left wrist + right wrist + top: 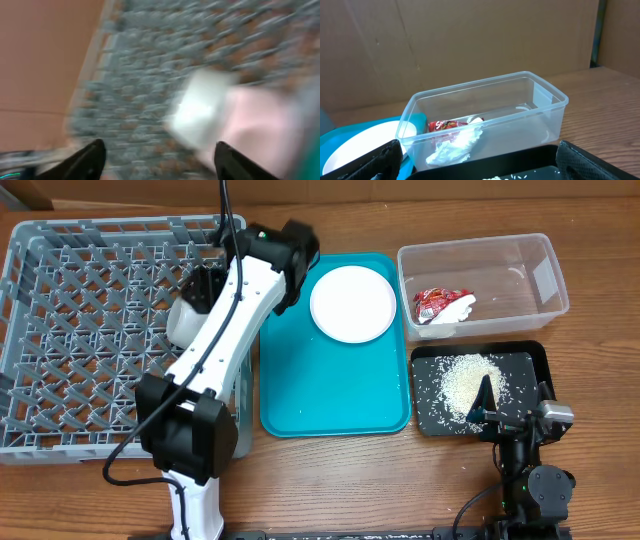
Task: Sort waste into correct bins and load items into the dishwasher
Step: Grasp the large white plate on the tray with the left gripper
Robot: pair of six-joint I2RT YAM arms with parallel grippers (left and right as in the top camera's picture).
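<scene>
The grey dish rack (pixel 90 330) fills the left side. My left gripper (pixel 197 298) hangs over its right part, open and empty (pixel 160 150), just above a white dish (pixel 183 322) in the rack. That view is blurred, so I cannot tell if the dish (pixel 210 110) is a bowl or a plate. One white plate (pixel 352 303) lies on the teal tray (pixel 330 390). The red-and-white wrapper (pixel 440 305) lies in the clear tub (pixel 540 280), also in the right wrist view (pixel 452 132). Rice grains (pixel 470 380) lie in the black tray (pixel 530 365). My right gripper (pixel 488 405) is open over it (pixel 477 152). No chopsticks show.
The left arm stretches diagonally from the table's front edge over the rack's right wall. The clear tub (pixel 485 115) stands directly behind the black tray (pixel 520 162). A cardboard wall runs behind the table.
</scene>
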